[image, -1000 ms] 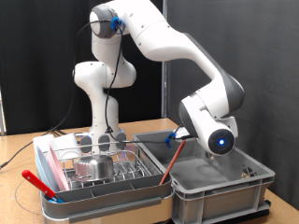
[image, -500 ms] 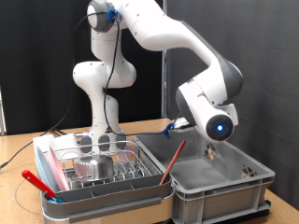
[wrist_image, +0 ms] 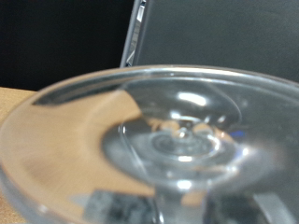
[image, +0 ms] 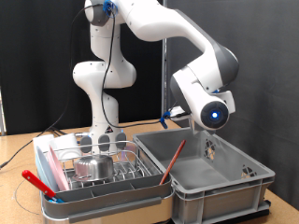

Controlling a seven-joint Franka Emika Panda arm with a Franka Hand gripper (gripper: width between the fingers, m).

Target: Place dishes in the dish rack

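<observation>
My gripper (image: 209,147) hangs over the grey bin, lifted clear of its rim. A clear glass (wrist_image: 168,140) fills the wrist view, its round rim very close to the camera, and it is carried up with the hand; the fingers themselves are hidden there. At the exterior view's lower left stands the dish rack (image: 140,183). A pink plate (image: 58,171) is on edge in it and a steel cup (image: 92,168) lies among the prongs. A thin red utensil (image: 172,160) leans in the right end of the rack's grey cutlery holder.
The grey plastic bin (image: 220,189) stands right of the rack, touching it. A thicker red piece (image: 37,183) lies along the rack's front left corner. The robot's white base (image: 99,93) rises behind the rack. A cable (image: 28,154) runs over the wooden table.
The gripper has risen out of the grey bin and shifted slightly left, with the forearm swinging upward. Rack, plate, cup and red utensil have not moved.
</observation>
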